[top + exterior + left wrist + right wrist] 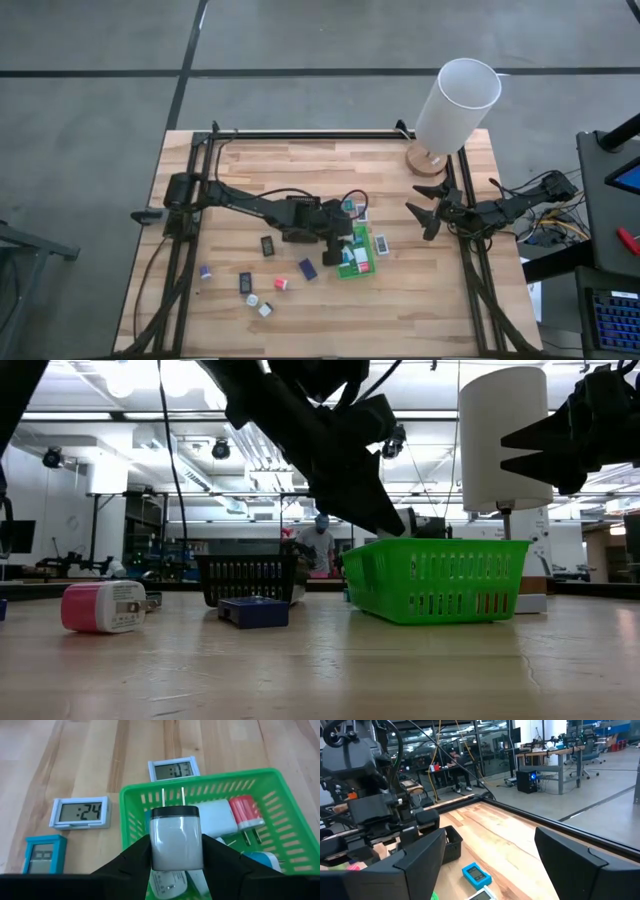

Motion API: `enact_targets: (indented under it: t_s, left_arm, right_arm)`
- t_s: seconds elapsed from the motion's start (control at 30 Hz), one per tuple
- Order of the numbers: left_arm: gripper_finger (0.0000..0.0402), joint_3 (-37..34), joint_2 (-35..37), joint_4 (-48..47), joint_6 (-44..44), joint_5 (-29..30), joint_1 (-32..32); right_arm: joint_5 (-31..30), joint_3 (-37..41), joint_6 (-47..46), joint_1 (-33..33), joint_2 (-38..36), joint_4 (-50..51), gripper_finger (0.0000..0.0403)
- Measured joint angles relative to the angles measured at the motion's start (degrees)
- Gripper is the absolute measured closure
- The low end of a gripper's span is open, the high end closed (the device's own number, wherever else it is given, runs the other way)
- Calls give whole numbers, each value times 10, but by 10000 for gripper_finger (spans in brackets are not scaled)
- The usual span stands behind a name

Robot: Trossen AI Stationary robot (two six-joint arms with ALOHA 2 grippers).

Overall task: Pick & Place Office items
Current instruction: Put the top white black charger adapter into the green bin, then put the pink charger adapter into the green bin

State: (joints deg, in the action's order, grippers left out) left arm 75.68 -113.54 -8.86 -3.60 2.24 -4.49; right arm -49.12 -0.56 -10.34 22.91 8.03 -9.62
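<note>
My left gripper (pixel 176 851) reaches over the bright green tray (pixel 358 262) and is shut on a grey charger block (pixel 176 837) with a black cap and two prongs. A white charger (pixel 217 817), a red-and-white one (pixel 245 811) and a teal piece lie in the tray. Small clocks (pixel 81 812) rest flat on the table beside the tray. More office items lie scattered toward the near left: a dark blue block (pixel 308 268) and a pink-and-white charger (pixel 100 607). My right gripper (pixel 426 214) waits open at the table's right side. My left gripper pinches the grey charger block between its two fingers, one finger on each side of the body (pixel 157 847). The black cap and prongs (pixel 172 797) point away from the gripper. The block hangs over the inside of the green tray; whether it touches the pieces below is hidden.
A black ribbed tray (pixel 250 578) stands left of the green tray (pixel 435 578) and behind the left arm. A tall white lamp on a round wooden base (pixel 455 100) stands at the far right corner. Black frame rails run along the table's left, right and far edges.
</note>
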Motion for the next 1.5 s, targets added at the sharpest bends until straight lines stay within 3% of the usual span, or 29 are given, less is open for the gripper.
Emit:
enact_targets:
  t_s: [0.4, 0.6, 0.87, 1.13, 1.43, 1.5]
  left_arm:
    - [184, 0, 0, -6, -9, -1, 0]
    - [177, -2, 16, -29, -9, -1, 0]
    - [177, -26, 121, -111, -50, 88, -5]
    - [177, -142, 250, -135, -210, 157, -30]
    - [177, -281, 441, -241, -537, 287, -85]
    - [178, -307, 469, -280, -620, 293, -97]
  right_arm:
    - [0, 0, 0, 0, 0, 0, 98]
    - [0, 0, 0, 0, 0, 0, 104]
    - [0, 0, 0, 0, 0, 0, 94]
    - [0, 0, 0, 0, 0, 0, 96]
    - [0, 0, 0, 0, 0, 0, 106]
    - [0, 0, 0, 0, 0, 0, 105]
